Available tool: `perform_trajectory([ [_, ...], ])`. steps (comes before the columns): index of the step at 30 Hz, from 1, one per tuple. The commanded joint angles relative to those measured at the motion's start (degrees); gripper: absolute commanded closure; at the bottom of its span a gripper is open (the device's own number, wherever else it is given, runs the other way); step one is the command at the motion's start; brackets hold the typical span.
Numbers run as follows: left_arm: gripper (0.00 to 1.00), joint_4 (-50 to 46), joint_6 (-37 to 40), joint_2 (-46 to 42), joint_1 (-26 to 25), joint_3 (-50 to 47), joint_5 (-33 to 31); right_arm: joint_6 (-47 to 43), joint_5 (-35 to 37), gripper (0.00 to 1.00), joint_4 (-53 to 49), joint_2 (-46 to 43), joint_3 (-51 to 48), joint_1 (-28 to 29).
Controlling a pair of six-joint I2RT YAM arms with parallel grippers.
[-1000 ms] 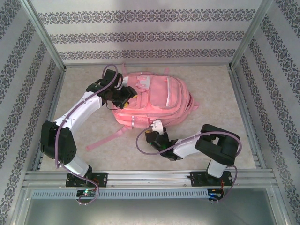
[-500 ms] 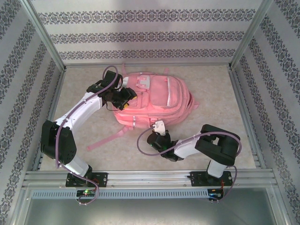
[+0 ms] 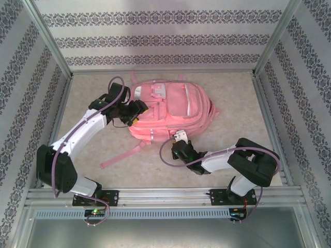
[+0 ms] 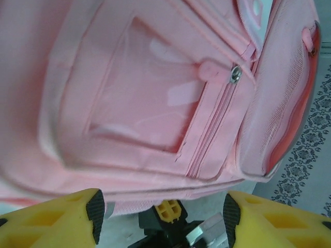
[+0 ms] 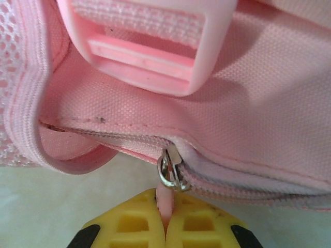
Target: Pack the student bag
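The student bag [image 3: 173, 108] is a large pink backpack lying flat in the middle of the table, front pockets up. My right gripper [image 3: 179, 138] is at its near edge. In the right wrist view this gripper [image 5: 165, 217] is shut on the pink zipper pull tab [image 5: 164, 199], which hangs from a metal slider [image 5: 170, 169] below a pink buckle [image 5: 147, 46]. My left gripper [image 3: 138, 111] is at the bag's left side. Its yellow fingers [image 4: 77, 219] stand wide apart, gripper [image 4: 160, 214] open, with the bag's edge [image 4: 155, 183] lying between and above them.
A loose pink strap [image 3: 121, 154] trails from the bag toward the near left over the table [image 3: 232, 98]. Patterned walls and metal frame posts [image 3: 51, 46] close in the table on three sides. A metal rail [image 3: 165, 195] runs along the near edge.
The right gripper has shut on the zipper pull tab and shifted slightly right, its elbow swinging out to the right. The left gripper has moved a little nearer along the bag's left side.
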Motion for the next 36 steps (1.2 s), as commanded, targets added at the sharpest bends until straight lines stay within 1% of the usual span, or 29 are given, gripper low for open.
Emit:
perform_trajectory([
  [1, 0.34, -3.04, -3.99, -6.42, -0.15, -5.04, -0.52, -2.52, -5.59, 1.00, 0.21, -1.85, 0.78, -0.43],
  [5, 0.34, -1.03, -9.00, -12.21, -1.25, -13.41, -1.50, -1.57, -7.46, 1.00, -0.75, -2.38, 1.36, -1.04],
  [9, 0.36, 4.53, -14.03, -14.22, -2.01, -20.14, -1.93, 0.24, -8.94, 1.00, -0.84, -2.88, 1.43, -1.41],
  [16, 0.47, 13.09, -17.40, -10.62, -4.15, -23.73, -3.01, 2.08, -9.42, 1.00, -0.39, -2.61, 1.44, -1.50],
  [19, 0.47, 16.44, -17.88, -7.99, -4.21, -24.05, -3.41, 2.81, -9.39, 1.00, 0.12, -2.81, 1.05, -1.50],
  [22, 0.48, 18.18, -16.59, -5.17, -4.17, -23.17, -4.22, 3.48, -8.69, 1.00, 0.22, -3.33, 0.37, -1.50],
  [23, 0.50, 18.39, -16.15, -4.01, -4.20, -22.90, -4.50, 3.61, -8.46, 1.00, 0.27, -3.50, -0.02, -1.50],
  [26, 0.63, 19.47, -15.61, -1.57, -4.20, -22.71, -4.41, 3.40, -7.60, 1.00, -0.46, -4.48, -0.59, -1.50],
  [28, 0.75, 17.34, -14.20, -1.23, -4.06, -22.42, -6.18, 2.77, -6.81, 1.00, -2.01, -5.27, -0.70, -1.51],
  [29, 0.79, 15.17, -13.57, -1.46, -3.69, -22.07, -7.84, 2.36, -6.41, 1.00, -3.14, -5.68, -0.65, -1.56],
  [31, 0.88, 13.80, -12.26, -2.24, -2.69, -22.07, -9.80, 1.72, -6.29, 1.00, -4.09, -6.30, -0.95, -1.85],
  [33, 0.94, 12.42, -11.00, -2.96, -1.49, -21.69, -11.51, 0.81, -6.55, 1.00, -6.27, -6.43, -0.90, -2.61],
  [36, 1.00, 10.34, -8.20, -2.67, -0.32, -19.56, -12.83, -1.35, -7.00, 1.00, -8.99, -6.20, -0.31, -3.59],
])
